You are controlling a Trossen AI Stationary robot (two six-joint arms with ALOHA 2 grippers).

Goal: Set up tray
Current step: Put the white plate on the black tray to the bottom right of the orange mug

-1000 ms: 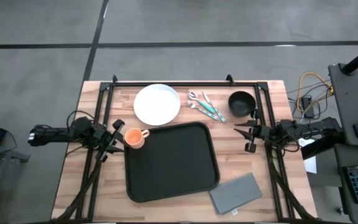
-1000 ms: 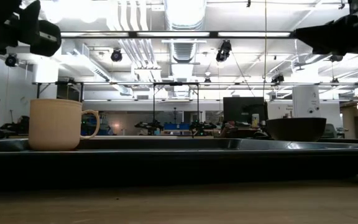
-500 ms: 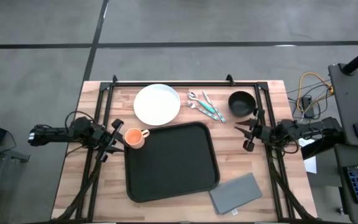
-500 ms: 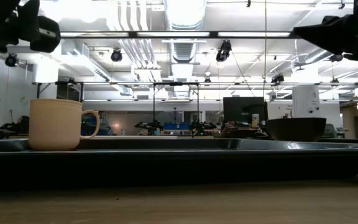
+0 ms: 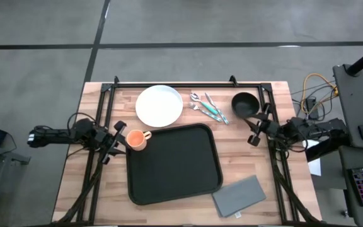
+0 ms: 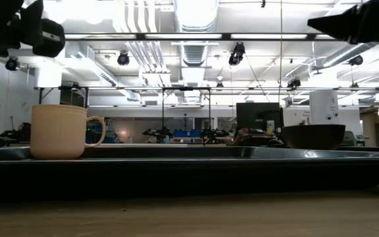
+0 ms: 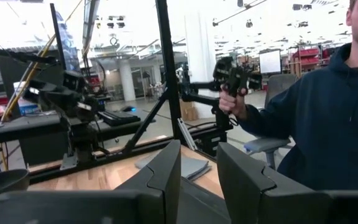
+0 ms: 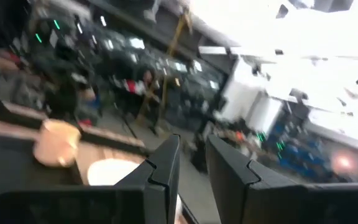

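The black tray [image 5: 174, 164] lies at the table's middle with only an orange mug [image 5: 136, 139] inside it, at its far left corner. My left gripper [image 5: 115, 141] hovers open just left of the mug, pointing level toward the table's right, nothing between its fingers [image 7: 166, 177]. My right gripper [image 5: 255, 128] hangs in the air beside the black bowl [image 5: 245, 104], pointing toward the table's left. Its fingers [image 8: 163, 165] stand a little apart with nothing between them.
A white plate [image 5: 159, 106] and teal-handled cutlery [image 5: 208, 107] lie along the far edge. A grey napkin [image 5: 239, 195] lies at the near right, off the tray. Black frame bars run along the far edge and both sides. A person [image 7: 316, 106] is beyond the table's near side.
My right gripper has risen and rolled about its wrist, drifting a little toward the black bowl. Its finger gap looks unchanged. The mug, tray and the rest have stayed put.
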